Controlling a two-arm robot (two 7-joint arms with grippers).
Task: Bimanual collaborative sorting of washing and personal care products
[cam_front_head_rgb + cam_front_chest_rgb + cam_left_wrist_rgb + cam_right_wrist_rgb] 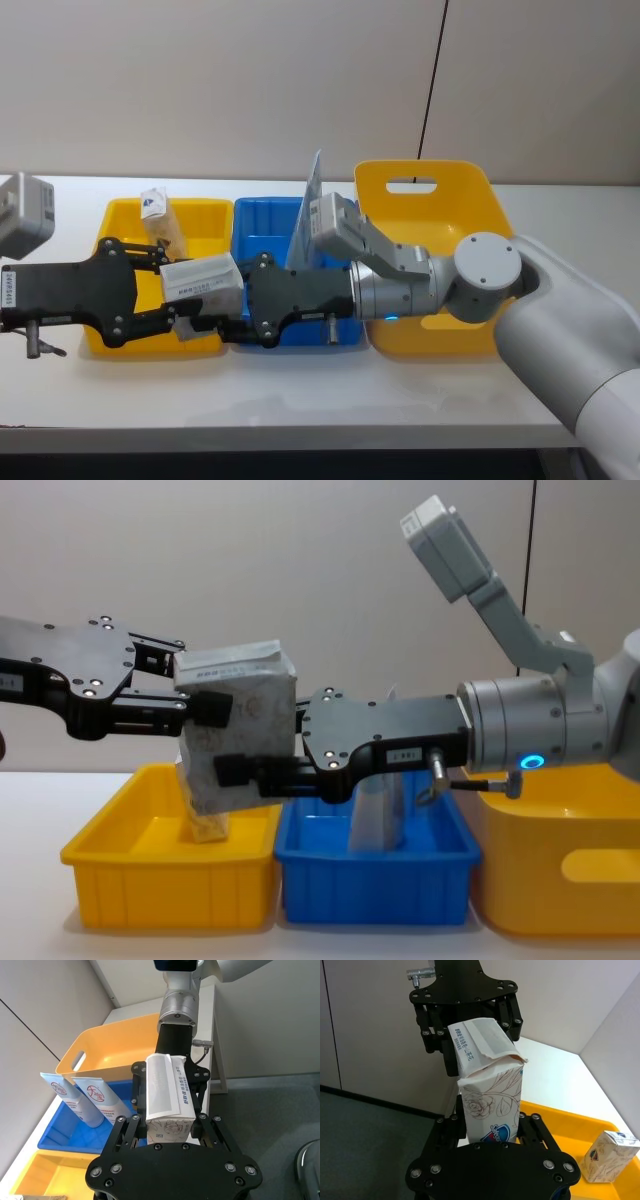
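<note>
A white soft pack (203,278) with faint rose print hangs in the air over the gap between the small yellow bin (118,212) and the blue bin (262,208). My left gripper (185,290) is shut on its upper end from the left. From the right, my right gripper (243,298) is shut on its lower end. The chest view shows the pack (240,730) tilted, with the left gripper (215,708) above the right gripper (235,772). Two white and pale blue squeeze tubes stand in the blue bin. A small tan pack (610,1155) stands in the small yellow bin.
A large yellow bin with a handle slot (420,175) stands to the right of the blue bin, under my right arm. The three bins sit in a row on a white table (300,400) with free room along its front edge.
</note>
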